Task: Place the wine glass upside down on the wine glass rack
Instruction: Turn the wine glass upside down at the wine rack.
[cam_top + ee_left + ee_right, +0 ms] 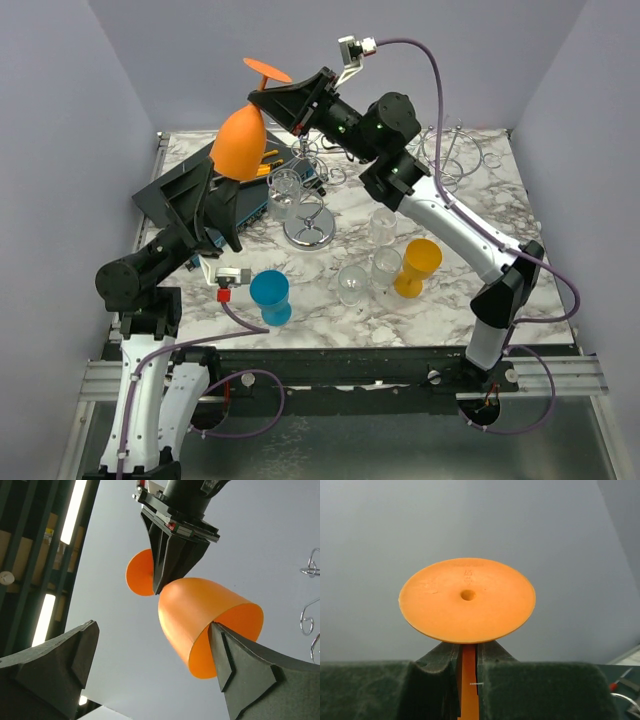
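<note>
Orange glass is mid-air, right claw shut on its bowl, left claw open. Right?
Not quite. The right claw is shut on the stem of the orange glass, right by its foot, not on the bowl. The right wrist view shows it. The glass being mid-air and the left claw being open are both correct.

The top camera hangs above and behind the arm bases. It faces down and toward the far side, wide enough to take in the whole tabletop (320, 325). The left wrist camera sits close behind the left jaws and tilts upward toward the ceiling lights (75, 510). The right wrist camera, just behind the right jaws, also looks upward, at a bare wall (470, 520). All three views share the orange wine glass (240, 145), raised over the far left of the tabletop. The left wrist view also catches the right jaws.
</note>
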`<state>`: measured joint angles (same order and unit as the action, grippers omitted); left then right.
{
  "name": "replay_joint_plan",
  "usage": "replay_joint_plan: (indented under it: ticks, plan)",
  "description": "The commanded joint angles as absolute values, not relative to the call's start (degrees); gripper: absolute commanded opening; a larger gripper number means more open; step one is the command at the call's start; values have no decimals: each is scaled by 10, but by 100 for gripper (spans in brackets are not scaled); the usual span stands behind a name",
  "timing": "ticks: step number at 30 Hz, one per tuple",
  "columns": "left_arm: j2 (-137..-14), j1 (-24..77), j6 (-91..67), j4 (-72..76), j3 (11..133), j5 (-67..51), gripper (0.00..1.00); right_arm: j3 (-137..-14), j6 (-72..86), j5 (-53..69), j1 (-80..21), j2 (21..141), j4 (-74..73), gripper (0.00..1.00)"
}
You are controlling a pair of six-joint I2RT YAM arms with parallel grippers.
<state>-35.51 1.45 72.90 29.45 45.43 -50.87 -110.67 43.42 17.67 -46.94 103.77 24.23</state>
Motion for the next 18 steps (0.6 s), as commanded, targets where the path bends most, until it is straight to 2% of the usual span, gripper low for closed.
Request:
replay_joint_plan:
  ticks: [1, 7, 10, 18]
  plan:
    - [-337, 13, 705, 275, 457, -488, 99, -1169, 285, 148, -472, 986, 124, 0]
    - [-324, 13, 683, 123, 515, -479, 99, -1260, 129, 140, -471, 964, -116, 0]
    - [-333, 13, 695, 22, 568, -477, 99, -1239, 88, 159, -471, 935, -185, 0]
    - [-391, 13, 591, 13, 657, -482, 90, -1143, 84, 228, -471, 891, -280, 0]
